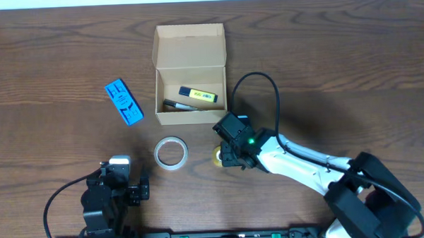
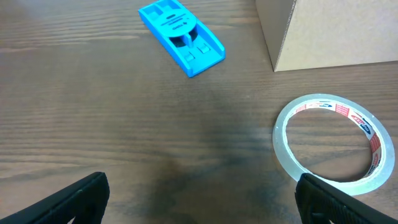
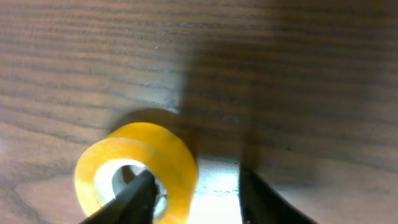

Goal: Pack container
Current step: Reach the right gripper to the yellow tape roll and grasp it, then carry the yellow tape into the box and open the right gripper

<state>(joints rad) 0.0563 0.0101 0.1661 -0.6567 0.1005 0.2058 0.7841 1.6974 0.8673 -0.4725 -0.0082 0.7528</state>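
The container [image 1: 189,46] is an open tan cardboard box at the table's middle back, its flap lid folded back. It holds a yellow highlighter [image 1: 198,95] and a black pen [image 1: 180,105]. My right gripper [image 1: 229,152] is low over the table just in front of the box. In the right wrist view it [image 3: 193,199] is open, with its left finger inside the hole of a small yellow tape roll [image 3: 144,152] and its right finger apart from the roll. The roll [image 1: 217,157] lies on the table. My left gripper [image 2: 199,205] is open and empty.
A clear tape ring [image 1: 171,152] lies left of the yellow roll; it also shows in the left wrist view [image 2: 336,146]. A blue plastic piece [image 1: 124,101] lies left of the box, also in the left wrist view [image 2: 180,37]. The box corner [image 2: 336,31] shows there too.
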